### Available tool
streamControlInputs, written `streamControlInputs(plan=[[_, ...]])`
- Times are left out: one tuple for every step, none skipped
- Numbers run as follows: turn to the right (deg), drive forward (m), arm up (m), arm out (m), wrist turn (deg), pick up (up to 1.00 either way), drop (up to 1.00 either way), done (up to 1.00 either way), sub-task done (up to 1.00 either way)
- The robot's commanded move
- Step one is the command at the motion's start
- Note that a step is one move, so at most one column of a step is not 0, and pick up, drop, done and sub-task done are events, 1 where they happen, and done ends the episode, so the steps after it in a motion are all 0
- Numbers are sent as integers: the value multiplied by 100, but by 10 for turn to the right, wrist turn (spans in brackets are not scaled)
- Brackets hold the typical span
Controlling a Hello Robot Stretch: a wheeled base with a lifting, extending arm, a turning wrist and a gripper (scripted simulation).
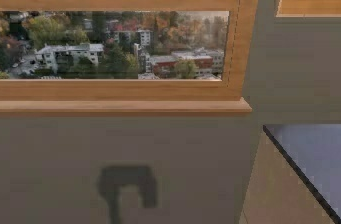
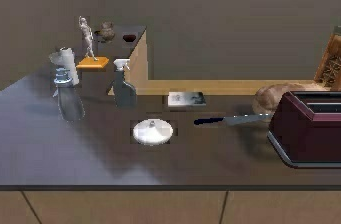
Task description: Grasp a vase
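At the far corner of the desk (image 2: 38, 140) a small dark vase (image 2: 105, 30) stands upright beside a statuette (image 2: 86, 38); the pincer's state cannot be told.

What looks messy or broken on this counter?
Nothing stands out. On the dark counter the glass bottle and the small statue stand upright, the dark red toaster sits level, and the white round thing lies flat. I see no spill or damage.
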Motion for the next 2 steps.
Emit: streamControlInputs(plan=[[0, 0, 50, 0, 0, 0, 0, 0, 0], [0, 0, 38, 0, 0, 0, 0, 0, 0]])
